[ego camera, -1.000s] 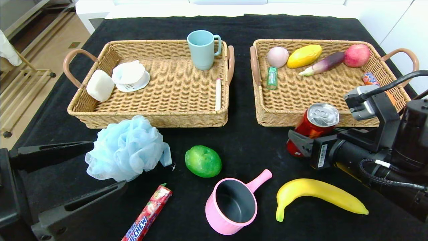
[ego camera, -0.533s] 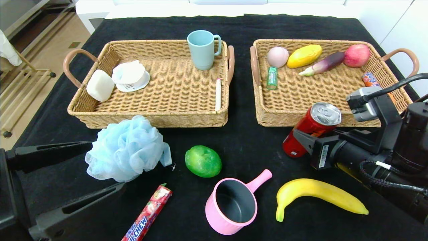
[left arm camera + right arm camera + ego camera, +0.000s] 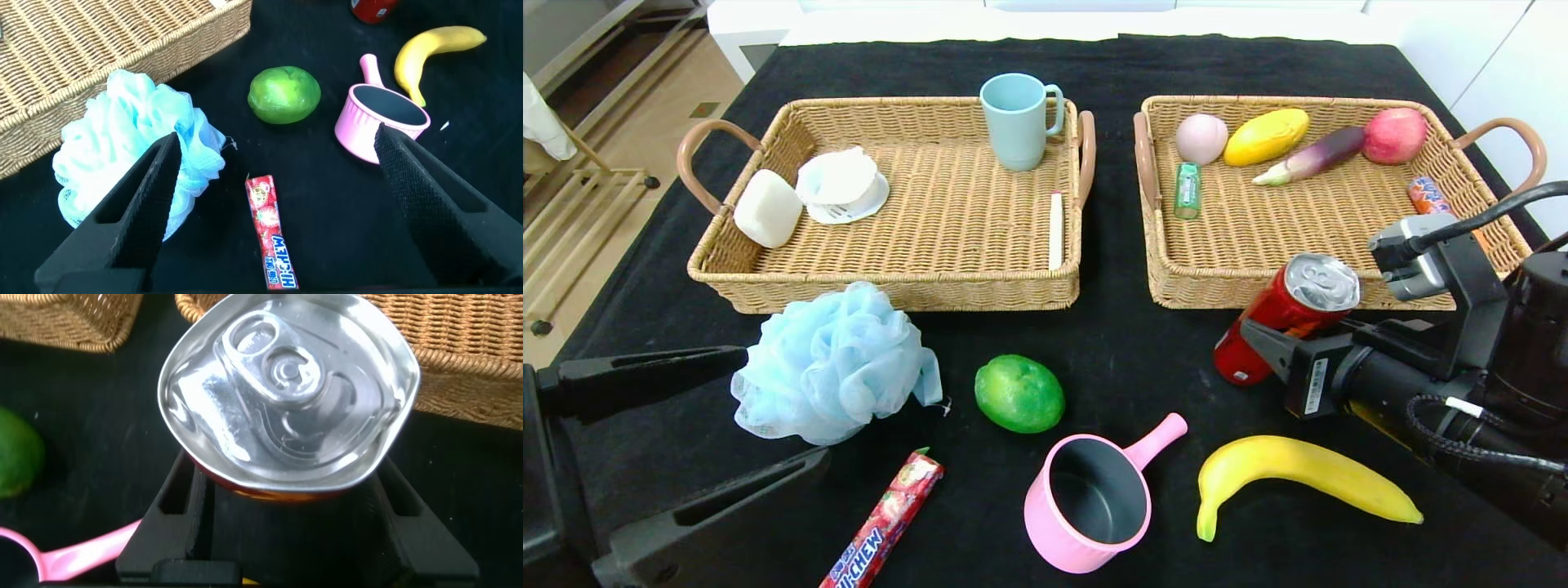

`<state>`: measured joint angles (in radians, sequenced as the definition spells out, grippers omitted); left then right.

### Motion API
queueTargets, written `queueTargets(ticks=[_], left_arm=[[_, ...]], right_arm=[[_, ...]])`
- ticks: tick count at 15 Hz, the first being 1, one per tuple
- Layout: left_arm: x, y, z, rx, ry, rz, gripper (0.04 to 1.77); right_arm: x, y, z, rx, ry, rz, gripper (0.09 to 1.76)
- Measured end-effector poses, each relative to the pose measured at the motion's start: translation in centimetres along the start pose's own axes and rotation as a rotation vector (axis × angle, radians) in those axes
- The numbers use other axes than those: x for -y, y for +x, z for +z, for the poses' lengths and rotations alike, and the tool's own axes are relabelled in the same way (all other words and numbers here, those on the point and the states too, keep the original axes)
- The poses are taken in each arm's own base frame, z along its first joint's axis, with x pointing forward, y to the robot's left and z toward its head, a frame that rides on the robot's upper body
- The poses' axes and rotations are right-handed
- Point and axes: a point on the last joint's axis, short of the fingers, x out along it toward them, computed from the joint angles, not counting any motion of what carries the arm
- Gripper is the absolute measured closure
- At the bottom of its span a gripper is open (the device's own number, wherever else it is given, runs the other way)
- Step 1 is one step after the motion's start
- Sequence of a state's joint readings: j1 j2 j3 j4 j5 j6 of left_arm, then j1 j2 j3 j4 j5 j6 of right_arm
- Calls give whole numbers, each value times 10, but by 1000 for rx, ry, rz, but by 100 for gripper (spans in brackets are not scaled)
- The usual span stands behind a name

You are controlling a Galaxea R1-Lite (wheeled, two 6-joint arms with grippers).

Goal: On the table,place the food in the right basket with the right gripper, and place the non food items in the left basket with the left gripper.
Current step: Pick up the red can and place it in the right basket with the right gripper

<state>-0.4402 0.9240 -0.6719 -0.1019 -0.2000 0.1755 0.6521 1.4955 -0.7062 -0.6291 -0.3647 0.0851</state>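
While the right gripper [image 3: 1270, 343] pinches the tilted can [image 3: 1286, 314], the right basket [image 3: 1168, 269] lies just beyond; left gripper [image 3: 760, 416] spread.

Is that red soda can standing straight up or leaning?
Leaning. The red soda can tilts in the right gripper, its silver top nearer the right basket than its base.

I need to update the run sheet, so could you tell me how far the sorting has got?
Done so far: left basket holds a mug and soap; right basket holds fruit.
In hand: the right gripper is shut on the red can, tilted.
Left: loofah beyond the open left gripper, lime, candy, pink pot, banana.
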Motion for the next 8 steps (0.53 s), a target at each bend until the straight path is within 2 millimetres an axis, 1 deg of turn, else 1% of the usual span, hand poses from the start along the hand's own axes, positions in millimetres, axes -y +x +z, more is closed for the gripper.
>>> queueTargets(ticks=[2,4,5,6,8], left_arm=[[0,0,0,0,1,0,9],[0,0,0,-1,9,1,9],[0,0,-1,-1,10,1,9],[0,0,-1,-1,11,1,9],[0,0,-1,-1,12,2,9]], right_arm=[[-1,-8,5,2,-40,14,85],[0,-21,11,-26,-66,30,85],[0,-27,17,-22,-71,39,85],[0,-32,27,18,-60,45,85],[0,-37,42,52,-50,53,85]])
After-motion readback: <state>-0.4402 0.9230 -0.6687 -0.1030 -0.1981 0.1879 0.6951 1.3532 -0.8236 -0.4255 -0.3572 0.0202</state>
